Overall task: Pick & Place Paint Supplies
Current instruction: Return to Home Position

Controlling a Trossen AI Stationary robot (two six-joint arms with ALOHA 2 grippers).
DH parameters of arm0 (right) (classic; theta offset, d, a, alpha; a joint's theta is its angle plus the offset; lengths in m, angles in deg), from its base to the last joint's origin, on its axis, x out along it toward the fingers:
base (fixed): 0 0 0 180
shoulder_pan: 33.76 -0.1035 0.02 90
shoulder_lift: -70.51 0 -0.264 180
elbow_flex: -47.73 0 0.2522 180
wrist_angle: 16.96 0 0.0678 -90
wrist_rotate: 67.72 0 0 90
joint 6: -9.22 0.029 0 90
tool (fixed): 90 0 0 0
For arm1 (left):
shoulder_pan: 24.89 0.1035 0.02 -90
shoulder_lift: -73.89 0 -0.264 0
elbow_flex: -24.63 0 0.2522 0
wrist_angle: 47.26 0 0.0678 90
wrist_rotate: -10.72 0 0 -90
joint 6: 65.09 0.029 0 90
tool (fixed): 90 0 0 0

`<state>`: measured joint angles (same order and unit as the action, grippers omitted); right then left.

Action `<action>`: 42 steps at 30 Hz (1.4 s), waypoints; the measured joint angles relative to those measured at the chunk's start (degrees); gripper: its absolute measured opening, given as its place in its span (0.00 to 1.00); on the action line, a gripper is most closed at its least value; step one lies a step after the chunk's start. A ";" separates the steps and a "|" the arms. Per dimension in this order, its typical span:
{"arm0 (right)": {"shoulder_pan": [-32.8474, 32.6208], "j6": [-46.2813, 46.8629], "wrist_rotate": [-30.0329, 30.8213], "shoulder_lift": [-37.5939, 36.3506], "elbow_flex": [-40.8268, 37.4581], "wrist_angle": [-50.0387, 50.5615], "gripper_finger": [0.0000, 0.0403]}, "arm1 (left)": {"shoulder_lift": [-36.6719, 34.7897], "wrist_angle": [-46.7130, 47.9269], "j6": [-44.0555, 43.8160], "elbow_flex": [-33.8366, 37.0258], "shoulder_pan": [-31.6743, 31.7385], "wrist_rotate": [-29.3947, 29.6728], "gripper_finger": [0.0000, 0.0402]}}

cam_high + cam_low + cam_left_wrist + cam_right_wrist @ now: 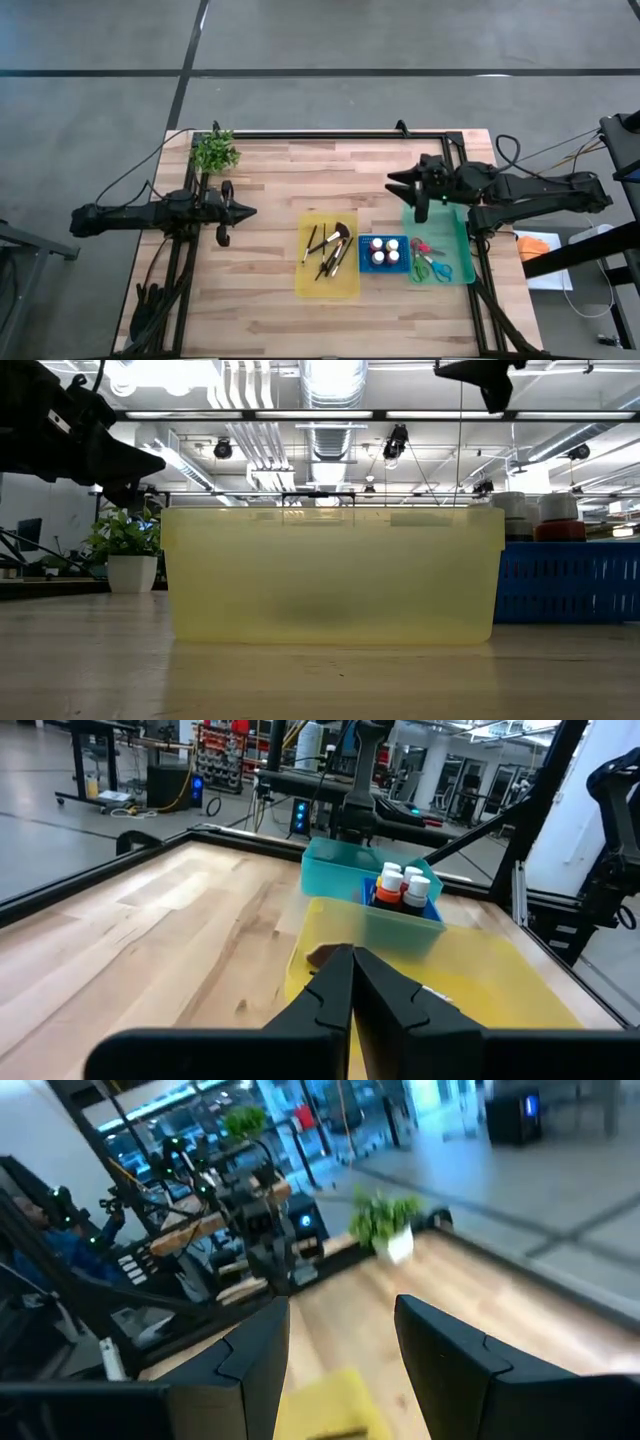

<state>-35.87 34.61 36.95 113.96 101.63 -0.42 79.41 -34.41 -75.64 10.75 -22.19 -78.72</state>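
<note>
Our left tool [248,211] is pinched tight, empty, over the table's [270,300] left side; the right tool [398,182] is partly open, empty, near the right edge. Brushes [328,243] lie in the yellow tray [345,285] at the middle, bottles [384,250] in the blue tray [385,267], scissors [430,262] in the green tray [450,230] beside it.
</note>
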 joint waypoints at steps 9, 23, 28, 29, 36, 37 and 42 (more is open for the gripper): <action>-0.02 -10.65 -11.76 -6.41 0.00 2.12 0.45 | -0.04 0.00 0.00 0.02 -0.02 0.00 0.05; -0.02 -9.67 -17.75 -33.20 -15.81 7.01 0.45 | -0.04 0.00 0.00 0.02 -0.02 0.00 0.05; 0.00 -9.08 -17.72 -41.38 -23.83 1.99 0.45 | -0.04 0.01 0.00 0.02 -0.02 0.00 0.05; -0.02 -9.08 -17.73 -43.05 -25.31 1.08 0.45 | -0.04 0.01 0.00 0.02 -0.02 0.00 0.05; 0.00 -6.93 -18.25 -43.04 -34.31 -12.39 0.45 | 0.29 0.00 0.00 0.04 -0.02 0.04 0.05; 0.00 -6.23 -18.19 -43.43 -35.82 -14.25 0.45 | 0.50 -0.02 0.00 0.04 -0.02 0.02 0.05; 0.00 -4.34 -17.28 -43.28 -39.67 -18.01 0.45 | 0.74 0.00 -0.02 0.04 -0.02 0.02 0.05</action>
<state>-35.87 30.27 19.68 70.68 61.96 -18.43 80.15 -34.41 -75.66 10.79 -22.21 -78.70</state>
